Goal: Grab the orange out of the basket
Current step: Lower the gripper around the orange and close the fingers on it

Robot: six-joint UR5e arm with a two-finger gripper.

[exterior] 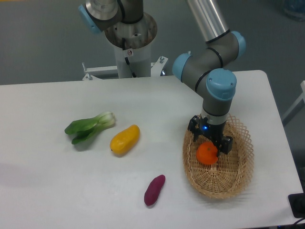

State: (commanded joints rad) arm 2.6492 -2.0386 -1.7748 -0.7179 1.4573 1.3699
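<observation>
One orange — where is it sitting?
— Inside the basket, near the middle. The pincer is reaching into the basket and touching the orange from above; it is not gripping.

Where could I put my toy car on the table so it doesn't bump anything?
The back of the table, behind the bok choy, is bare. So is the front left corner, left of the purple yam, and the strip between the mango and the basket. The basket is crowded: the pincer is down at the orange.
</observation>
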